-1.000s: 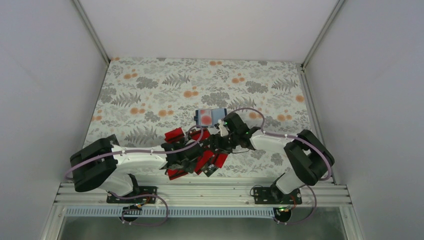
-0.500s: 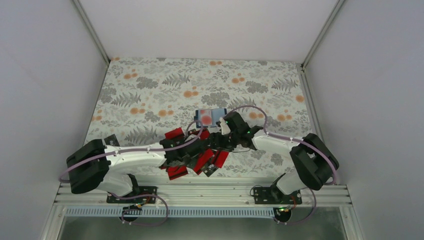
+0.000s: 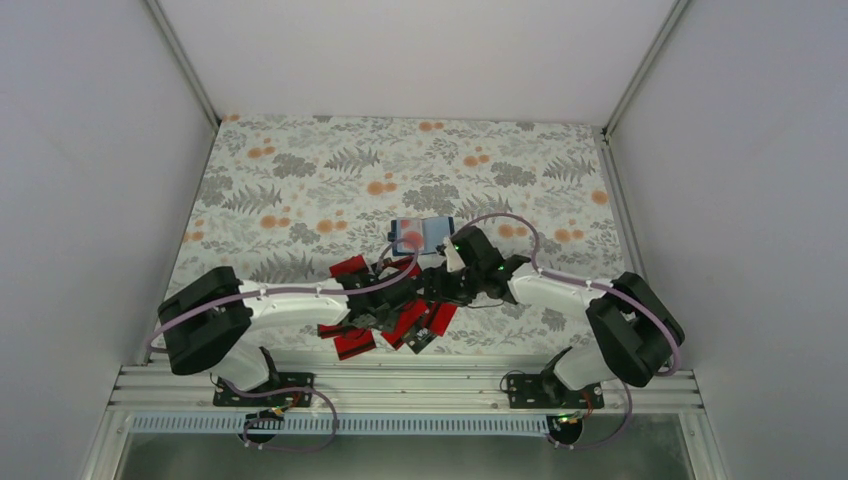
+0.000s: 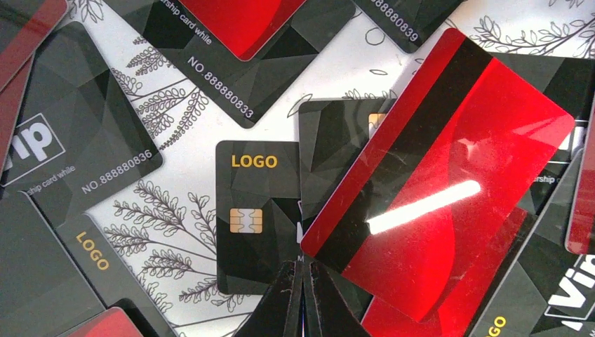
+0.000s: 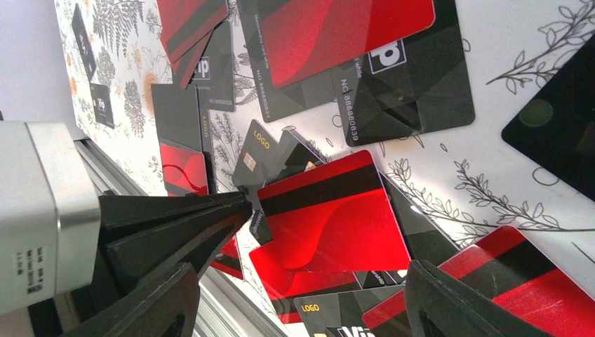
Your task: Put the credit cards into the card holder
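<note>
**ENTRY: credit cards** (image 3: 400,318)
- Loc: loose heap at centre of the near part of the floral cloth (image 3: 300,170), between the 2 arms, cards overlapping at all angles
- Type: mostly red w/ black band, several black w/ gold LOGO + chip

**ENTRY: card holder** (image 3: 438,230)
- Loc: just beyond the heap, far side
- A pale card w/ red blot lies on or in it; can't tell which from top view

**HANDLING (est.)**
- Thin, stiff plastic, v. light, glossy, so likely slippery on the face
- Cards lie flat, so you get no edge to nip from straight above
- You probably need to slide 1 off its neighbour or tip an edge up
- Then pinch across both faces at a corner or short side
- Overlapping neighbours may drag along w/ it

**BEST PICK:** red card w/ black band (image 4: 442,210)
- Lies on top of the pile, partly over the black LOGO card (image 4: 256,210)
- Long edge + 1 corner are exposed

**left gripper** (image 4: 303,270)
- Fingers pressed together, only a hairline slit
- Tips sit at the LOGO card's near edge, just by the red card's corner
- Nothing seen between them

**right gripper** (image 5: 302,272)
- Fingers spread wide, either side of the same red card, holding nothing
- Can't tell if it's touching

**RISK (est.):** both tool tips are close together over 1 card, so watch for a clash, and for the card skating away under a push
</note>
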`<state>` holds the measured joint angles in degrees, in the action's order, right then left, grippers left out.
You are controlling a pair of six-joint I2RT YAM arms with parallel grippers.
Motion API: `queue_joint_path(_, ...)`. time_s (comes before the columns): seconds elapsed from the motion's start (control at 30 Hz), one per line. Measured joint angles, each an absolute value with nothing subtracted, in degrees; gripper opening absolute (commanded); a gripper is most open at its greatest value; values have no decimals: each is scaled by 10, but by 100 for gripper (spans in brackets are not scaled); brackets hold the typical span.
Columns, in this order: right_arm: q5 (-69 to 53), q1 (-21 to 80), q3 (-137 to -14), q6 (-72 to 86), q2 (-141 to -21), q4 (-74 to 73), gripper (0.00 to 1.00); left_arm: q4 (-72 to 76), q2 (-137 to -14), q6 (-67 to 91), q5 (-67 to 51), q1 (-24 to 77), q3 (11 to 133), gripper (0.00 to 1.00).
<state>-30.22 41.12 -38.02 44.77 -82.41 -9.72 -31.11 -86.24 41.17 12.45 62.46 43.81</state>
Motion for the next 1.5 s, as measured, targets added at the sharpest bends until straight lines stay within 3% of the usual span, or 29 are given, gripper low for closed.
queue_joint_path(1.5, -305, 411, -358, 462, -825, -86, 74, -253, -895, 412, 124, 615, 437, 2)
